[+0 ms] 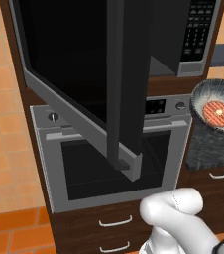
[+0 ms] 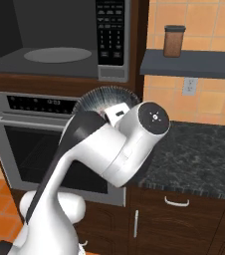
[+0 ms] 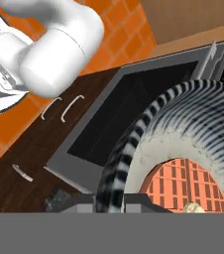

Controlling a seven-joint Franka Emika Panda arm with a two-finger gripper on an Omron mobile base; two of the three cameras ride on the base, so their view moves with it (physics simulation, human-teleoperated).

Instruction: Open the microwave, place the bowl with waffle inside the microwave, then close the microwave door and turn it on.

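The microwave stands open, and its cavity with a pale turntable shows beside the keypad. The microwave door is swung far out toward me, its dark handle strip hanging down in front of the oven. The bowl with waffle is a grey striped bowl holding a reddish-orange waffle. It hangs tilted in the air to the right of the oven, above the counter's edge. In the hand view my gripper is shut on the rim of the bowl. My own arm hides most of the bowl in the right base view.
A silver oven sits under the microwave, with drawers below it. A black granite counter runs to the right. Above it a dark shelf carries a brown jar. The open door fills the space left of the cavity.
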